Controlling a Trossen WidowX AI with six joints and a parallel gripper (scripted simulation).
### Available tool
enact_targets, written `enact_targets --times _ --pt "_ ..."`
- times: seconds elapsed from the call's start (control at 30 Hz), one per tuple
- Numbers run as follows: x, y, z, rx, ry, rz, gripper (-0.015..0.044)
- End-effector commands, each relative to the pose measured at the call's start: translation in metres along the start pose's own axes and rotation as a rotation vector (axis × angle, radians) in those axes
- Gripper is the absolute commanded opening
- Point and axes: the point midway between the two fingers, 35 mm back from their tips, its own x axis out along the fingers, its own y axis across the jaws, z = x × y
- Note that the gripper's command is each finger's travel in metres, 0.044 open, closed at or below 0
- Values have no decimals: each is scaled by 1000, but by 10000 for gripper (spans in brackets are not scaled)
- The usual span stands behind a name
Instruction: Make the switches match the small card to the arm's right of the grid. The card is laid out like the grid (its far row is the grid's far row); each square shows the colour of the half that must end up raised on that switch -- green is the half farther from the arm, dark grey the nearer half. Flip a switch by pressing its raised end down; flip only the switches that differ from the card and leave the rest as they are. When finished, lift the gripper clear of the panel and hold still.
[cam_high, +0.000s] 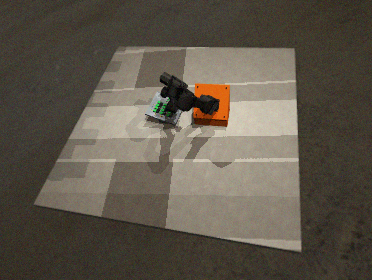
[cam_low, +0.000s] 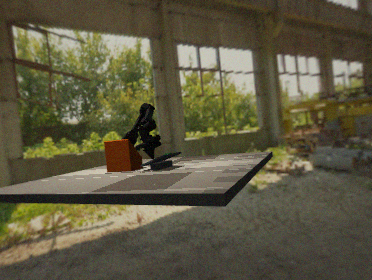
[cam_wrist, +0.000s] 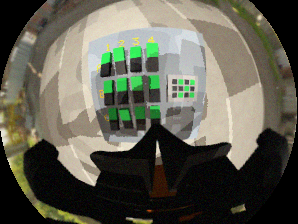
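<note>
- In the wrist view, look for the switch grid at eleven o'clock from the claw.
- Find the claw shut tight, holding nothing.
- See the little card at one o'clock from the claw tips.
- From the top, spot the orange box at three o'clock from the grid.
- Can't see the bottom of the closest switch well, behind the tips; can't tell if touching.
- Too tiny to read from the side.
</note>
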Motion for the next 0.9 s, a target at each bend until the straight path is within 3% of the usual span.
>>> enact_targets --times 0.0,0.87 --pt "1 1 0 3 0 4 0" --pt "4 1 0 3 0 4 0"
